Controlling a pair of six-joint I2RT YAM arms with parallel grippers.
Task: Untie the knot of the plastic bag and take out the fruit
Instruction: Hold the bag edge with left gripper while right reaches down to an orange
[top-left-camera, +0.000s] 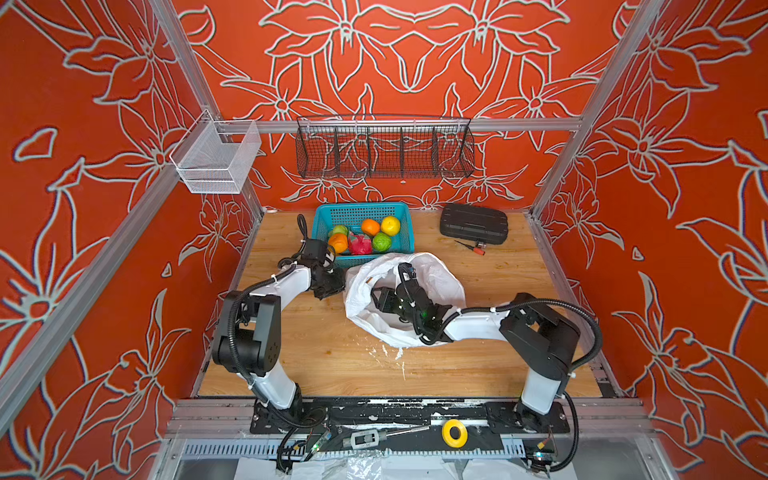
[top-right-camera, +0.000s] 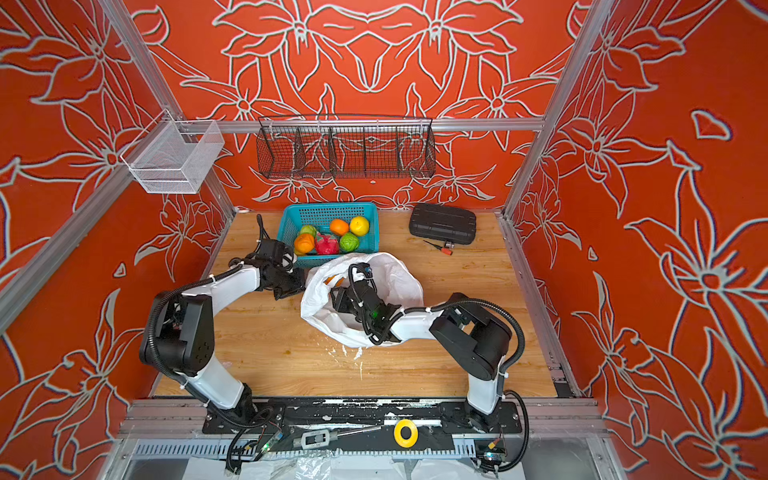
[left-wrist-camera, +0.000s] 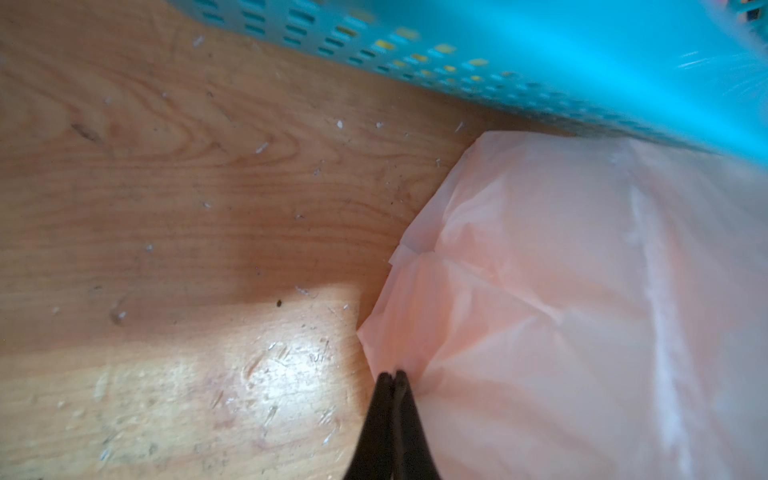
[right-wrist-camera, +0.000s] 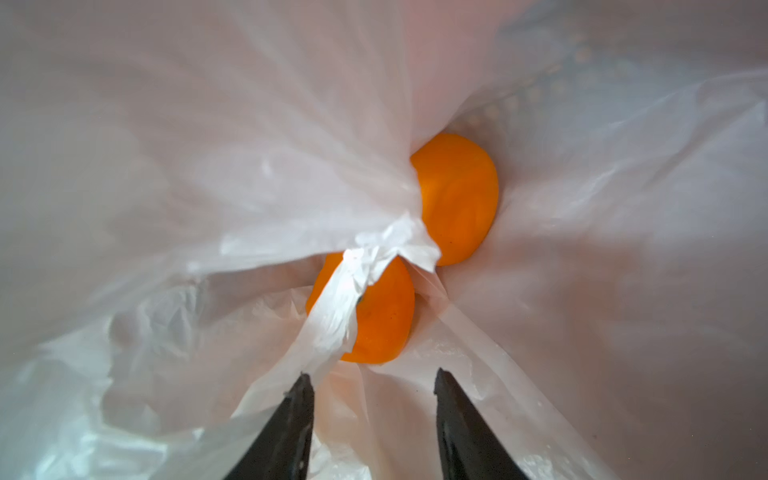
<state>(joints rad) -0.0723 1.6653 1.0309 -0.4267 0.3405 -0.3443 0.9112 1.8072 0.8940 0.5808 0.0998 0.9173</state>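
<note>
Top views: both arms rise from a black rail (top-left-camera: 374, 411) at the lower edge and fold at the elbow. The forearm of the left arm (top-left-camera: 286, 286) slants toward frame centre and ends at the left edge of the plastic bag (top-left-camera: 436, 274). The forearm of the right arm (top-left-camera: 473, 324) runs leftward, its wrist sunk in the bag's open mouth.

Left wrist view: left gripper (left-wrist-camera: 392, 374), fingers pressed together, pinching the bag's thin film at its edge; creases radiate from the tips.

Right wrist view: right gripper (right-wrist-camera: 372, 374) inside the bag, fingers spread with nothing between them. Just beyond lie two oranges (right-wrist-camera: 457, 199), touching, partly crossed by the knot (right-wrist-camera: 395, 245), a bunched white twist whose strap reaches one finger.

Surface: pale wooden table (top-left-camera: 316, 340), scuffed and flecked with white scraps. At upper centre, just beside the bag, a teal perforated basket (top-left-camera: 361, 206) holds six fruit (top-left-camera: 390, 225): orange, yellow, green, pink-red. To its right lies a ribbed black case (top-left-camera: 473, 223).

Surround: red walls (top-left-camera: 415, 50) with grey floral outlines. A black wire rack (top-left-camera: 384, 149) and a white mesh bin (top-left-camera: 216, 162) hang from aluminium rails (top-left-camera: 519, 124).
</note>
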